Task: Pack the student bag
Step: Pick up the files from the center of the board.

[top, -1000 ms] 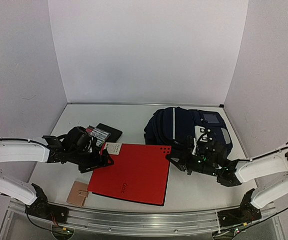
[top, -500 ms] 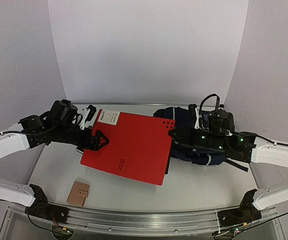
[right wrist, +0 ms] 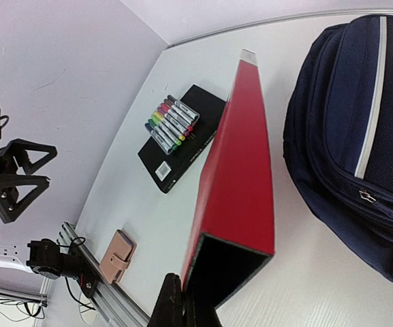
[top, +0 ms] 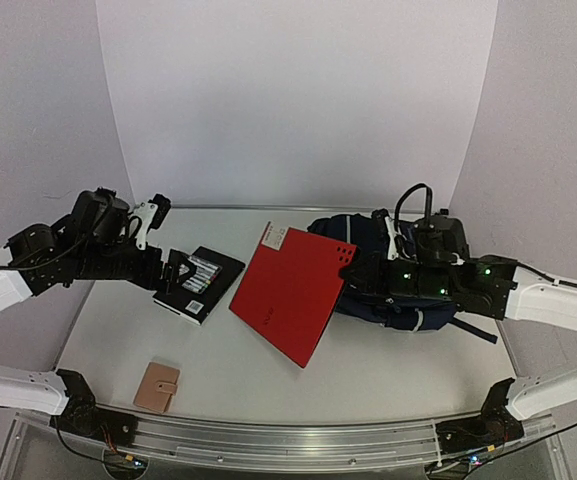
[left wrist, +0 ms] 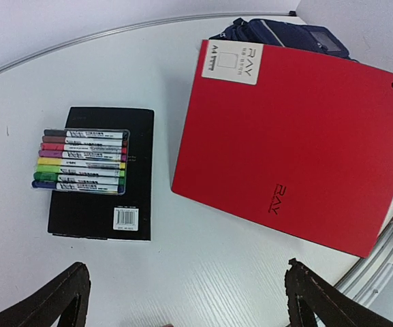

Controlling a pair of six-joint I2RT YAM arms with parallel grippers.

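- white table (top: 398, 385) and bare white walls are seen, with the student bag (right wrist: 336, 136) lying at the right rear, just behind the right arm. what has been altered in the last second?
- the red folder (top: 293, 290), which was lying flat a second ago and was then raised by both arms, has been let go by the left gripper (top: 176, 272). its jaws are spread wide, and it has been drawn back over the black notebook (left wrist: 101, 204) and the marker set (left wrist: 84, 160) resting on it. the folder is now pinched at one corner by the closed right gripper (top: 352, 272) alone, and is tilted steeply on edge beside the bag.
- what is meant by that for the packing?
- the handover seems finished, so the folder can probably be steered into the bag by the right arm. no open compartment is shown, though, and the one zip seen looks shut. the notebook, the marker set and a tan wallet (top: 157, 386) are not yet packed.
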